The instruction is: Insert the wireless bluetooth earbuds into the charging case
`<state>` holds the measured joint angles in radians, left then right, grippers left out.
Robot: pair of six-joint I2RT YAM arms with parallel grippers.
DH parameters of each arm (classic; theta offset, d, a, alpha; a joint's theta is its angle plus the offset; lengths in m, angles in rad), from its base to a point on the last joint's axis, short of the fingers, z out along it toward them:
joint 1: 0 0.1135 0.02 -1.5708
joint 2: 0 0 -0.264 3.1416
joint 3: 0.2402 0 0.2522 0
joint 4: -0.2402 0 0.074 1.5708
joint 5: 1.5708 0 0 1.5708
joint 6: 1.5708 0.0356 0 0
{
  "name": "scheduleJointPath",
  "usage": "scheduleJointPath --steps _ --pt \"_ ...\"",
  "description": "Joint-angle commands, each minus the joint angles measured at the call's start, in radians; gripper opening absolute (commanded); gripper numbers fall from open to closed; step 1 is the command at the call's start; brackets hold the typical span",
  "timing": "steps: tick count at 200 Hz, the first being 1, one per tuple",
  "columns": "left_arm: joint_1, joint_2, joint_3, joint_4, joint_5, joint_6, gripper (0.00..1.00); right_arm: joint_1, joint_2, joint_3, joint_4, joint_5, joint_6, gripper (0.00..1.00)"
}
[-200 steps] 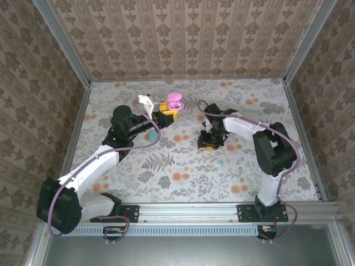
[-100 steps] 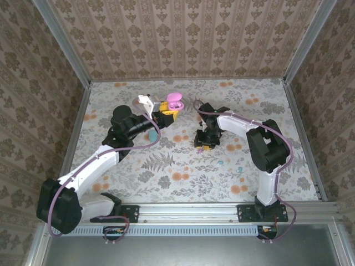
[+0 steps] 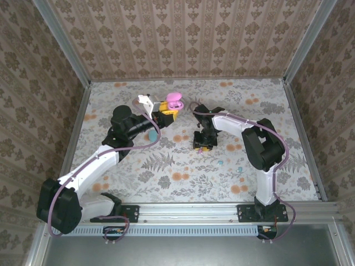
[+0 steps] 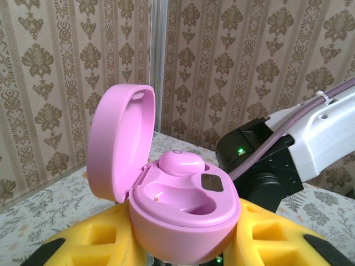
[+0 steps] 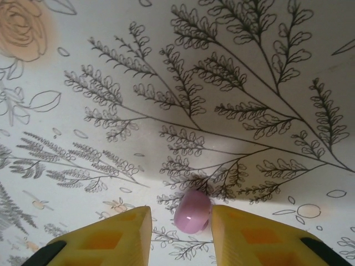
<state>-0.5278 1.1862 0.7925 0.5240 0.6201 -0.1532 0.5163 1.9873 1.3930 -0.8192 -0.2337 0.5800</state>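
Observation:
My left gripper [image 4: 186, 246] is shut on the base of an open pink charging case [image 4: 186, 208], held above the table at the back middle [image 3: 175, 101]. Its lid stands up on the left. One pink earbud [image 4: 181, 163] sits in the far slot; the near slot is empty. In the top view my right gripper [image 3: 202, 142] points down at the table. In the right wrist view it [image 5: 182, 220] is open around a second pink earbud [image 5: 193, 211] lying on the table. That bud touches the right finger [image 5: 244, 233], with a gap to the left one.
A mint bud [image 3: 220, 162] and a light blue bud [image 3: 240, 169] lie on the floral table [image 3: 166, 166] near the right arm. A light blue rounded piece [image 3: 151, 134] lies beside the left arm's cable. Patterned walls [image 3: 183, 39] enclose the table.
The right gripper has shifted a little left and toward the near edge, staying low over the table. The left arm and the pink case have not moved.

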Motion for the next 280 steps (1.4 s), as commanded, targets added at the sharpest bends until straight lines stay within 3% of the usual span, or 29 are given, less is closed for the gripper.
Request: scheduleJointPath --steps 1,161,280 --pt "0.011 -0.022 0.004 0.022 -0.002 0.020 0.28 0.007 0.025 0.036 -0.066 0.053 0.005 0.36" --pt "0.011 -0.019 0.004 0.019 -0.003 0.015 0.27 0.025 0.056 0.060 -0.092 0.066 -0.010 0.28" --pt "0.011 -0.016 0.006 0.019 -0.001 0.012 0.27 0.027 0.084 0.072 -0.093 0.079 -0.016 0.28"
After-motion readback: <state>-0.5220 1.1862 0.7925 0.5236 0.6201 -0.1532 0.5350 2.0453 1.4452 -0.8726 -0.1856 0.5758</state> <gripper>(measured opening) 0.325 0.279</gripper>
